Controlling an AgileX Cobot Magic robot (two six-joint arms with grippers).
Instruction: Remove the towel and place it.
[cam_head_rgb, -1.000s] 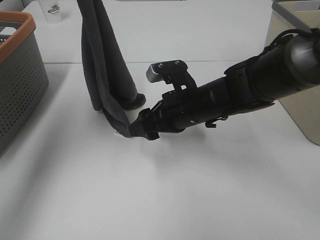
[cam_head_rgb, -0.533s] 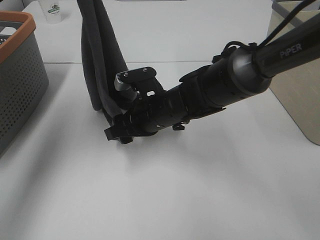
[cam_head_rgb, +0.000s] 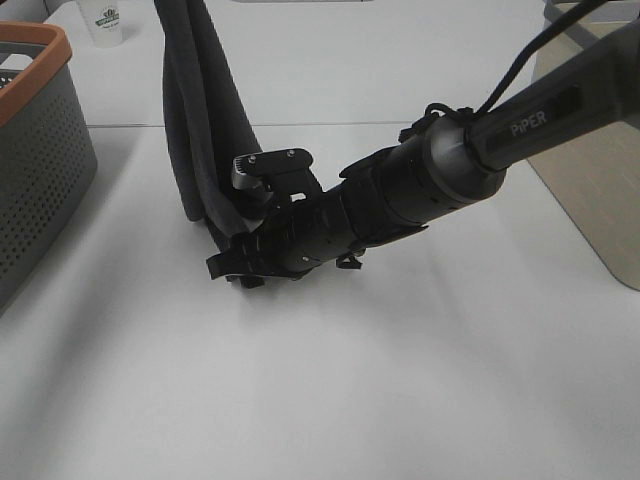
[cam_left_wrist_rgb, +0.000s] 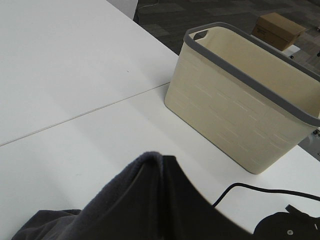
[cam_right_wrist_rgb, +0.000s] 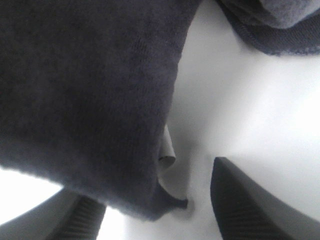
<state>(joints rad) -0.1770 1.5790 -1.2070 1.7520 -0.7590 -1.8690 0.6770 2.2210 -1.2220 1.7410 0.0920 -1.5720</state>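
The dark grey towel (cam_head_rgb: 205, 130) hangs in a long fold from above the exterior high view, its lower end touching the white table (cam_head_rgb: 330, 400). In the left wrist view the towel (cam_left_wrist_rgb: 150, 205) bunches over my left gripper, which is hidden under the cloth and shut on it. My right gripper (cam_head_rgb: 228, 268) reaches across low to the towel's bottom corner. In the right wrist view its fingers (cam_right_wrist_rgb: 240, 200) stand apart, with the towel's corner (cam_right_wrist_rgb: 100, 100) and small white tag (cam_right_wrist_rgb: 167, 150) hanging between them; the right gripper (cam_right_wrist_rgb: 160, 210) is open.
A grey perforated basket with an orange rim (cam_head_rgb: 40, 170) stands at the left edge. A white cup (cam_head_rgb: 105, 22) sits far left at the back. A beige bin with a grey rim (cam_left_wrist_rgb: 240, 115) stands at the right (cam_head_rgb: 590, 180). A black cable (cam_left_wrist_rgb: 260, 192) trails by it.
My right arm has swung left and lower, bringing its gripper from beside the towel's bottom corner to around it, jaws narrowing a little. The towel still hangs in place.
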